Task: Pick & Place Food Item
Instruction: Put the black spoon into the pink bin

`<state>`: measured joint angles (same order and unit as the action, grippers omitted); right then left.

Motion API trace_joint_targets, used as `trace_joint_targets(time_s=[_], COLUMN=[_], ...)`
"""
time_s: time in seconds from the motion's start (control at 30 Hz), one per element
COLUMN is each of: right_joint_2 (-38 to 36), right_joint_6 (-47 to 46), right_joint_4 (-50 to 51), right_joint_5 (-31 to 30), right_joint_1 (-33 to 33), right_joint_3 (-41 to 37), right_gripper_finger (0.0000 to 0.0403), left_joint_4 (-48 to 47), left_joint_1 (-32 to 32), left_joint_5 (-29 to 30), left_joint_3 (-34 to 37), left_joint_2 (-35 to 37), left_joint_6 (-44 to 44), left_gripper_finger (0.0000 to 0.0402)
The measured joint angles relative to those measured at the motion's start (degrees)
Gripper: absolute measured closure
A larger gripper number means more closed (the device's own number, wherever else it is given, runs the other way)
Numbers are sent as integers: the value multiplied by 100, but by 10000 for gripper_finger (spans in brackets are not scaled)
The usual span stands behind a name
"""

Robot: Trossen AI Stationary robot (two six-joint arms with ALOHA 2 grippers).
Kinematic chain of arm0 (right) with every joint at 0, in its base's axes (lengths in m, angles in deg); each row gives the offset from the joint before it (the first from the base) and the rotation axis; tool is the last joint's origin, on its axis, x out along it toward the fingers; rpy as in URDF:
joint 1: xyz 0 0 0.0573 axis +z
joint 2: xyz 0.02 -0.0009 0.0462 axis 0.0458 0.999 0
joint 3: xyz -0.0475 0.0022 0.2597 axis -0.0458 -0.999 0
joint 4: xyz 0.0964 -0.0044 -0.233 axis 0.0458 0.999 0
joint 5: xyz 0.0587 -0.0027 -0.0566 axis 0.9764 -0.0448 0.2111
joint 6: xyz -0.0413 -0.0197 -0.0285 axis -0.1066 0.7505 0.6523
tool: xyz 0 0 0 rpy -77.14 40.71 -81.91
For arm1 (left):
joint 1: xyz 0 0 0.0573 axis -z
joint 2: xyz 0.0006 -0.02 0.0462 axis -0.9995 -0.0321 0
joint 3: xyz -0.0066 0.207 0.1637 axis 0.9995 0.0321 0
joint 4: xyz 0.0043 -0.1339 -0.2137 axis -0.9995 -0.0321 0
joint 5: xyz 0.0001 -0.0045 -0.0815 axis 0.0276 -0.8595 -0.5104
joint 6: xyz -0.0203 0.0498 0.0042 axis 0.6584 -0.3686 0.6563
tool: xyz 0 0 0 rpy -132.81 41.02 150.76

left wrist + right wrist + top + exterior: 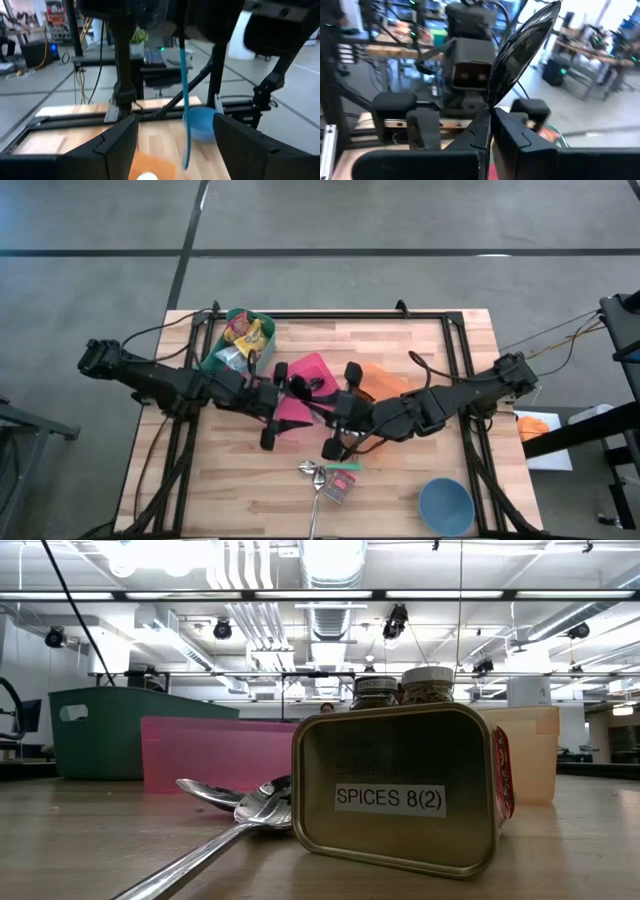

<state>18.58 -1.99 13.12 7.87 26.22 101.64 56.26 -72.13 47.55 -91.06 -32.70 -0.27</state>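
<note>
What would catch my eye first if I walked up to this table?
Probably the two dark arms meeting over the table's middle: the right gripper is shut on a black spoon held up in the air, facing the open left gripper above a pink tray. Near the front edge lies a tipped tin labelled SPICES beside shiny metal spoons, with a blue bowl toward the right front corner.

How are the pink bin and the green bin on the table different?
The pink plastic bin sits near the table's middle, under the arms; the dark green plastic bin stands at the far left corner. The green bin holds colourful food packets; what the pink one holds is hidden. In the low view the green bin rises taller. Both are open-topped and rectangular.
</note>
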Motion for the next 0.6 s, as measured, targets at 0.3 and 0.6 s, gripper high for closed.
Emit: trace_joint_targets(time_s=[0.3, 0.6], right_joint_2=[11, 16], right_joint_6=[387, 393], right_joint_4=[-258, -308], right_joint_5=[492, 881], right_joint_1=[-138, -271], right_joint_3=[-4, -59], right_gripper_finger=[392, 392], left_joint_4=[282, 116], left_joint_1=[0, 0], left_joint_5=[-3, -150], left_joint_3=[0, 0], left_joint_2=[-4, -4], left_joint_6=[-159, -319], left_gripper_finger=[148, 279])
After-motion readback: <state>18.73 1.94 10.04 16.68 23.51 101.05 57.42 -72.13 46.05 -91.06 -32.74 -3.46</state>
